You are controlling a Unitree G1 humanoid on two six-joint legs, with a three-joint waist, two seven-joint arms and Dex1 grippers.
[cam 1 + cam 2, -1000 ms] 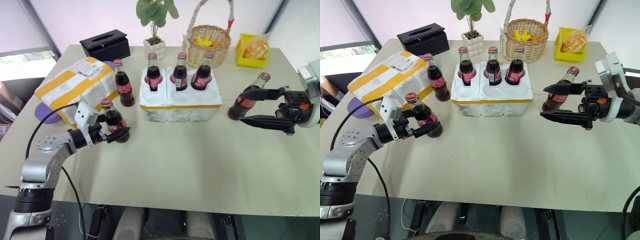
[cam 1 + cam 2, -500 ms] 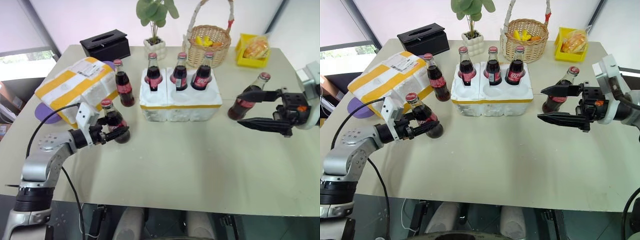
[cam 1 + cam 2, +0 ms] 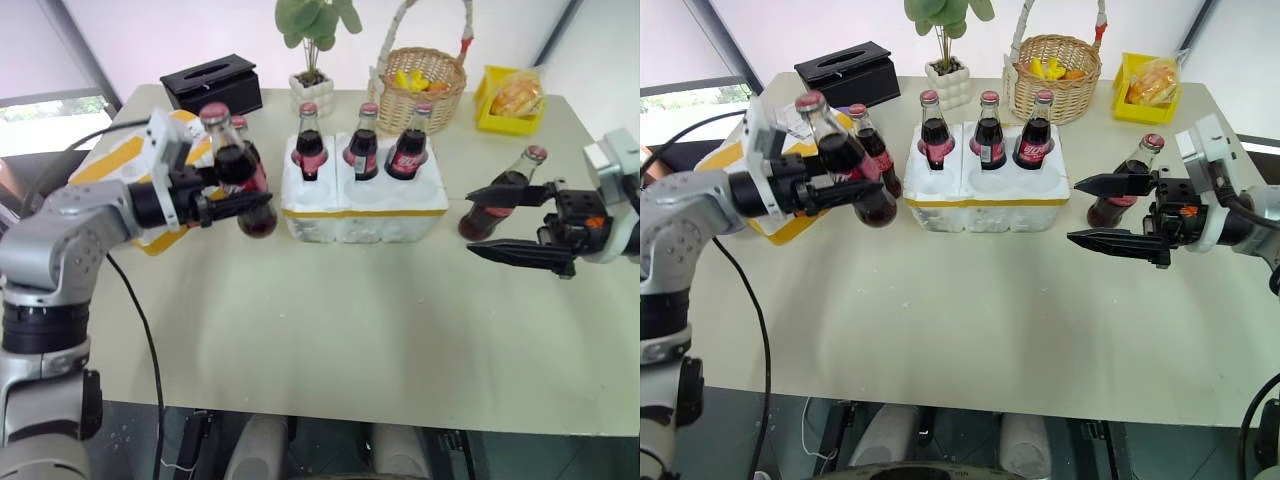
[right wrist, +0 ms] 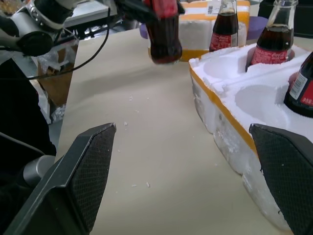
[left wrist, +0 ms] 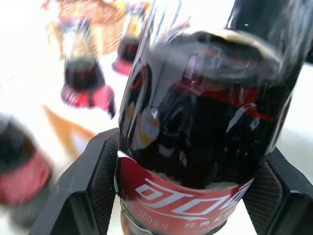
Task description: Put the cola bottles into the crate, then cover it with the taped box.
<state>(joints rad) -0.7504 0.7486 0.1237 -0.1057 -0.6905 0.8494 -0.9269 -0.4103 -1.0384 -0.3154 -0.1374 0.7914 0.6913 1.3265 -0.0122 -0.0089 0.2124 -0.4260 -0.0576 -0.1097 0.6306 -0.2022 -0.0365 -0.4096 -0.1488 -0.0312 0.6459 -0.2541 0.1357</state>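
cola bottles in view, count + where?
6 cola bottles. Three in the crate back wells; one lifted in the left gripper; one behind it by the taped box; one on the table near the right gripper.

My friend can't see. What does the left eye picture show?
The left gripper holds a small glass cola bottle in the air beside a white styrofoam crate holding three bottles. The open right gripper waits near another bottle.

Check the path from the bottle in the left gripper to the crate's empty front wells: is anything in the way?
Nothing visible blocks it. The held bottle hangs above the table beside the crate; the loose bottle stands behind it, off the path.
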